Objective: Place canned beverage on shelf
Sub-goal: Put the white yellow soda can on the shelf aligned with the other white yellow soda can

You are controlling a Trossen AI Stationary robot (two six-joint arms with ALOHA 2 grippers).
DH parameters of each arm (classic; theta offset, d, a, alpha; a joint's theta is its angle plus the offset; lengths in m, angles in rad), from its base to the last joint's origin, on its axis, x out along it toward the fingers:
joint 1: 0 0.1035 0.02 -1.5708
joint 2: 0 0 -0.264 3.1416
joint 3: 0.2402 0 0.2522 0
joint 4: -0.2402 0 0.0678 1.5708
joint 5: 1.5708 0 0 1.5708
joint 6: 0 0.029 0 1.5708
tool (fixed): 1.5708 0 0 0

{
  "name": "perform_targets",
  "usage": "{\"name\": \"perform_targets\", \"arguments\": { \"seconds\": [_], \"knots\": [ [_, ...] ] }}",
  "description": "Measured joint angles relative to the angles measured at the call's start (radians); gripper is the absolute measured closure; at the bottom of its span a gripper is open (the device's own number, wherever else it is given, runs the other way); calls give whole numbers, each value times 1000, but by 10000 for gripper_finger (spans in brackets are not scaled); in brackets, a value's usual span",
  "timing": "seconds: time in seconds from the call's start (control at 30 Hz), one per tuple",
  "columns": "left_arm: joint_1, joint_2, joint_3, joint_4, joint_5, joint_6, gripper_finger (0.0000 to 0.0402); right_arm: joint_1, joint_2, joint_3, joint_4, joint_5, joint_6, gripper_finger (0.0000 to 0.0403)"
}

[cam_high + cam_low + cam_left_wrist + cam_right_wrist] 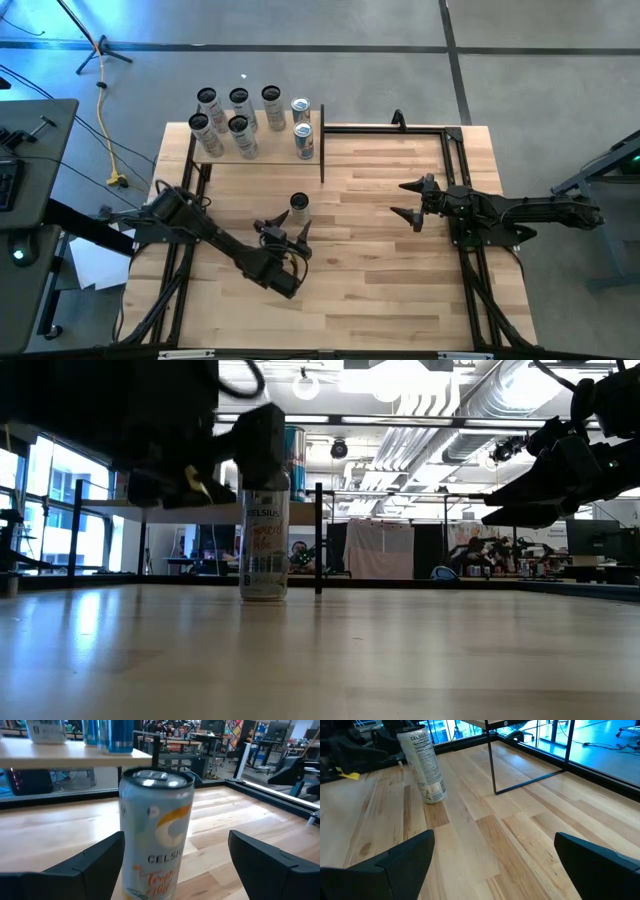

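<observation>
I see the tall white aluminium can (299, 207) standing upright on the striped wooden surface (400, 290), just ahead of my left gripper (283, 229), whose jaws stand wide and empty on either side, far nearer than the right gripper (412, 200), also wide, and below the pale wooden shelf (270, 150).

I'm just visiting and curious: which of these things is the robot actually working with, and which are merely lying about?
Part of the job:
- white can standing alone on the table
- shelf, already holding cans
- left end effector, open around the can

Just there:
- right end effector, open, waiting
- yellow cable on the floor
</observation>
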Motion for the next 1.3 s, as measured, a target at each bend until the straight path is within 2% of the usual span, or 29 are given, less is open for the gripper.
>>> {"name": "perform_targets", "arguments": {
  "seconds": [0.27,0.7,1.3],
  "knots": [
    [36,55,0,-35,-58,-108,76,0,0,0,0,0,0,3],
    [143,55,0,3,-67,-105,76,0,0,0,0,0,0,3],
    [203,55,1,63,-65,-36,76,0,0,0,0,0,0,3]
  ]
}}
